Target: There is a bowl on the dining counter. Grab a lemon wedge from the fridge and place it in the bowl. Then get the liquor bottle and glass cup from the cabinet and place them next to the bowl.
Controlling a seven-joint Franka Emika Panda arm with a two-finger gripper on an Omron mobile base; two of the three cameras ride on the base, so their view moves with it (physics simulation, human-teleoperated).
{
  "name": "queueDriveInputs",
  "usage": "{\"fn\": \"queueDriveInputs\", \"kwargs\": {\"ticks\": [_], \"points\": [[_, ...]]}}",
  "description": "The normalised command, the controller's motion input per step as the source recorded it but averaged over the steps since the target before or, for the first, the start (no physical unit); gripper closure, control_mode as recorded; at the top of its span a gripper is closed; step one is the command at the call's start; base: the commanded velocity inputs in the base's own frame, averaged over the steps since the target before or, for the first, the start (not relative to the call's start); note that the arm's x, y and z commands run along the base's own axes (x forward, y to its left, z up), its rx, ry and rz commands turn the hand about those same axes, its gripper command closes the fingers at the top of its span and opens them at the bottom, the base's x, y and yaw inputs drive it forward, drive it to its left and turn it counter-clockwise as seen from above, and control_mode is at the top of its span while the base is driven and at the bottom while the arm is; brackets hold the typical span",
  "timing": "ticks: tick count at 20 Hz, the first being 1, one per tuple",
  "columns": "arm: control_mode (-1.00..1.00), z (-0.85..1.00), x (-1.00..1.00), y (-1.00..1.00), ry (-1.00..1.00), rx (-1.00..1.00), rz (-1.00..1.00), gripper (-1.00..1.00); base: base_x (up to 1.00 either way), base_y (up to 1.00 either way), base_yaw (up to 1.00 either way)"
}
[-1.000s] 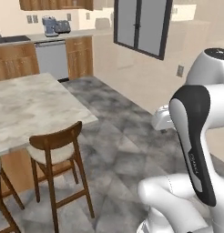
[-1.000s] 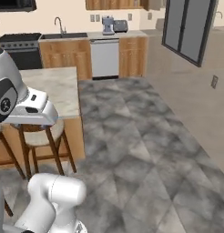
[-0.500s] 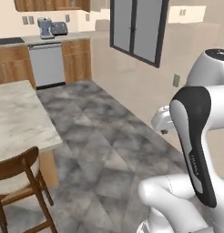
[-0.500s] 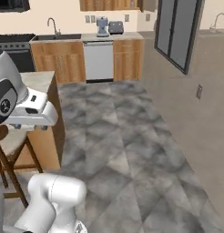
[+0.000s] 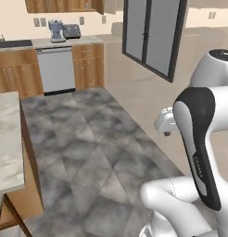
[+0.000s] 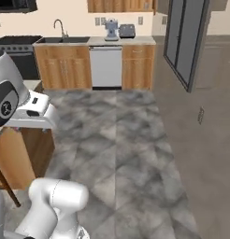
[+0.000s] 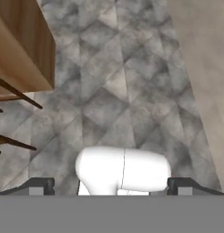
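Observation:
My gripper [image 7: 111,189] points down at the grey tiled floor, and its two dark fingertips [image 7: 41,185] stand far apart with nothing between them, so it is open. A tall grey two-pane window [image 5: 153,37] [image 6: 182,37] is set in the beige wall ahead on the right. The marble-topped dining counter [image 5: 7,139] lies at the left, and its wooden side [image 7: 22,50] appears in the hand view. Wooden wall cabinets [image 5: 65,4] [image 6: 119,4] hang over the far worktop. The bowl, lemon wedge, liquor bottle and glass cup are out of view.
Along the far wall are a white dishwasher [image 5: 55,69], wooden base cabinets [image 6: 138,65], a sink [image 6: 61,39], a stove [image 6: 11,44], a coffee machine [image 5: 55,30] and a toaster [image 5: 72,31]. Stool legs [image 7: 18,95] stand by the counter. Open tiled floor [image 5: 97,139] runs ahead.
The whole picture has shifted because the base has moved: counter and stools slid off to the left, and the window wall and far worktop came nearer. The gripper stays open.

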Motion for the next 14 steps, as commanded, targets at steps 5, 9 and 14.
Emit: {"fn": "queueDriveInputs", "kwargs": {"ticks": [5, 9, 14], "points": [[1.00, 0.00, 0.00, 0.00, 0.00, 0.00, 0.00, -1.00, 1.00, -0.53, 0.22], [1.00, 0.00, 0.00, 0.00, 0.00, 0.00, 0.00, -1.00, 1.00, -0.20, 0.11], [1.00, 0.00, 0.00, 0.00, 0.00, 0.00, 0.00, -1.00, 1.00, -0.14, 0.10]]}}
